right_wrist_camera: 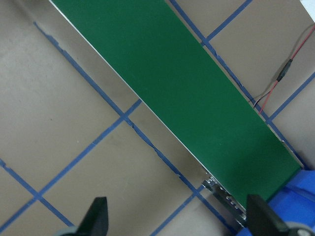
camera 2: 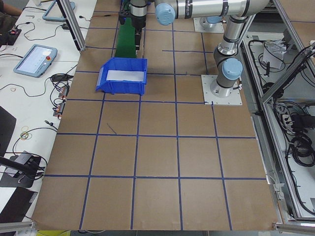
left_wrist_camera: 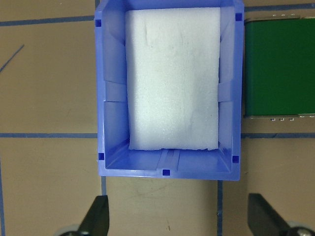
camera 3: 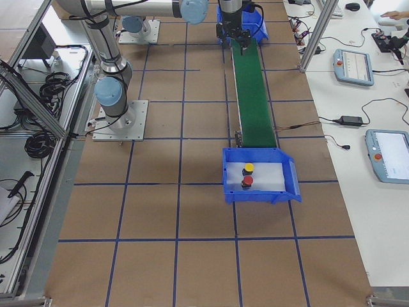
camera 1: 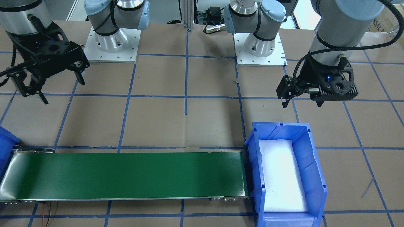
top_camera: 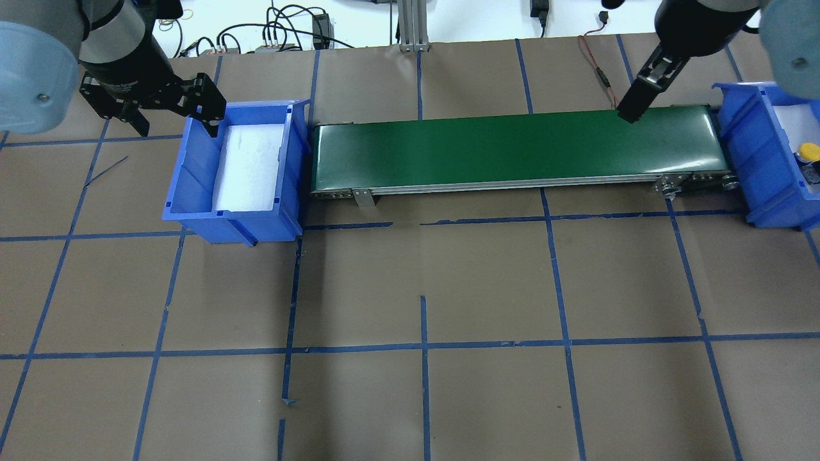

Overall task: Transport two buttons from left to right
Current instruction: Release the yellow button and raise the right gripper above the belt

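Your left gripper, right gripper: spread, empty. Side view: red button, yellow button in bin; overhead apparently yellow only.

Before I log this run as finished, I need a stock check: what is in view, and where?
red button: one, red cap, in the right bin
yellow button: one, yellow cap, same bin, beside the red one
right bin: one, blue, at the belt's right end
left bin: one, blue, at the belt's left end, holds only foam
foam pads: two, white, one lining each bin
conveyor belt: one, green, bare, between the bins
table: brown paper, blue tape grid
tablets: two, grey, side bench
left hand: open, near the left bin
right hand: open, near the belt's right end
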{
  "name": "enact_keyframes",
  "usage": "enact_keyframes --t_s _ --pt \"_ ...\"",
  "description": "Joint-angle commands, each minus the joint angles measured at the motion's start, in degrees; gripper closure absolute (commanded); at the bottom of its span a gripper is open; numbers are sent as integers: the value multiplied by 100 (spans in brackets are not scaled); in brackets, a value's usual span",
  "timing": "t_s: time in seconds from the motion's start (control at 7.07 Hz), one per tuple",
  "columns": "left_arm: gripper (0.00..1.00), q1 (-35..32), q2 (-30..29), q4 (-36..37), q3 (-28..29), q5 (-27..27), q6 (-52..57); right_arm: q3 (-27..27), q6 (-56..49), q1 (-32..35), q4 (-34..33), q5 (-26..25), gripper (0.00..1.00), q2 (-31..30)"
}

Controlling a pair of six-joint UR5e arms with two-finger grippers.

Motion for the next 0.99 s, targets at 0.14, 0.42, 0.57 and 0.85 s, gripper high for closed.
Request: enact_keyframes --t_s 0.14,0.42,0.57,0.85 --pt "0 3 -6 9 53 -14 -1 -35 2156 113 44 317 0 27" --pt "0 3 3 88 -9 -14 7 -166 3479 113 385 160 0 -26" --pt "0 3 3 88 0 -14 7 -228 3810 113 605 -33 0 -17" --pt "0 -5 -6 106 -44 -14 7 -403 4111 105 923 53 0 61"
